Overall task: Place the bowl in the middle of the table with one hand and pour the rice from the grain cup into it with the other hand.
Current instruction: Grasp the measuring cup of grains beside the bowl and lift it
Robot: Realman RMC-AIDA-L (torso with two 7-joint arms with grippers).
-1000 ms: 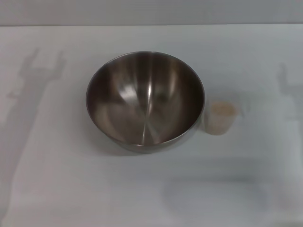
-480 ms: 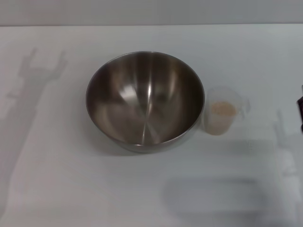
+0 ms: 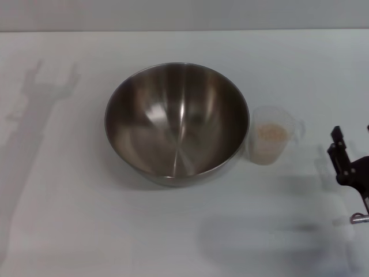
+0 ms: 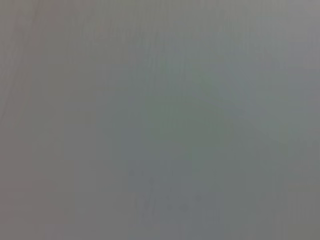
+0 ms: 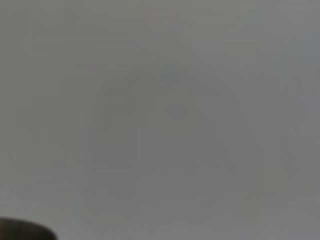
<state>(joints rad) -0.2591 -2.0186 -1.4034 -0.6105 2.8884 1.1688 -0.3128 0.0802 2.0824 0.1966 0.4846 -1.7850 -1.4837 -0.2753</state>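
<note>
One bowl [image 3: 176, 122] is sitting upright near the middle of the tabletop [image 3: 69, 219], its shiny steel inside showing nothing in it. One grain cup [image 3: 270, 135] is standing upright just beside the bowl, on the side toward the tabletop's right edge, so close that I cannot tell whether the two are touching. The rice [image 3: 271, 133] is lying as a pale mass inside that single clear cup, and the cup's small handle is pointing toward the right edge.

I am bringing only one claw into the head view: my right claw [image 3: 349, 163] is showing at the right edge of the tabletop, well apart from the cup and holding nothing. Only part of it is showing, so I cannot tell how far its fingers are spread. My left claw is not showing in any view; only its two-pronged shadow [image 3: 49, 83] is falling on the tabletop toward the far left corner.
</note>
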